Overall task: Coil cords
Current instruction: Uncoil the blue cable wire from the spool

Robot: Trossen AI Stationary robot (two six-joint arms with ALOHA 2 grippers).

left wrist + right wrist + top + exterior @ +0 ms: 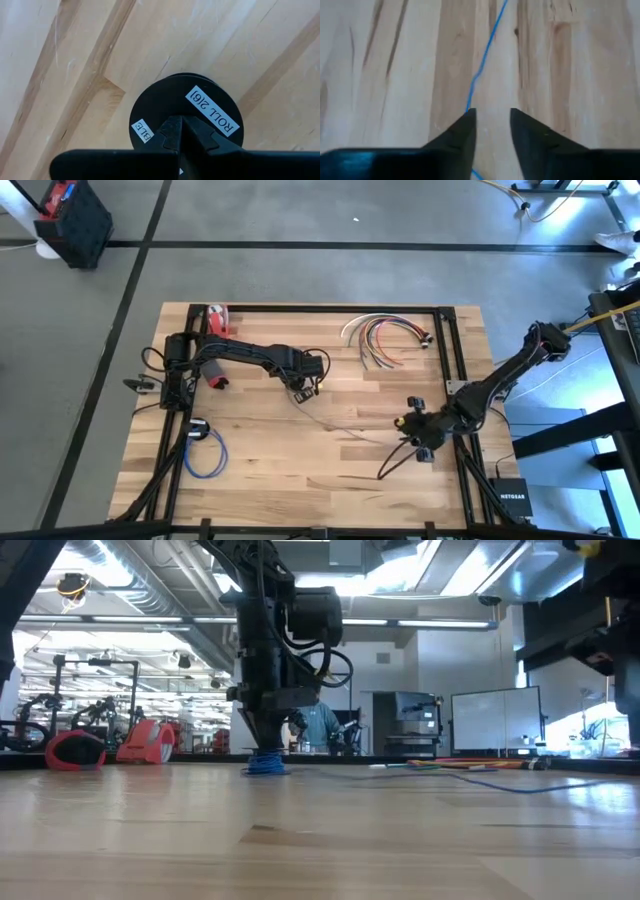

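Observation:
A black spool (165, 95) labelled "BLUE" and "ROLL 216", wound with blue cord (265, 766), stands on the table's middle. My left gripper (300, 390) points down on it, shut. A thin blue cord (487, 45) runs from it along the wood toward my right gripper (420, 442). That gripper hangs open above the cord near the right edge, with the cord passing behind one fingertip (465, 122). A coiled blue cord (222, 464) lies flat at the near left. A bundle of red, orange and white cords (385, 338) lies at the far right. My left gripper has its shut fingertips (172, 132) on the spool's flat black top face (175, 107), near its middle, coming from above and pointing steeply down. The spool stands upright on the table under them. The fingers themselves hide the exact point of touch.
The arm's own dark cable hangs above the table near my right gripper. Red items (217, 320) sit at the far left by the left arm's base. Black frame rails (452, 360) border the table. Bare wood (300, 470) stretches along the near middle.

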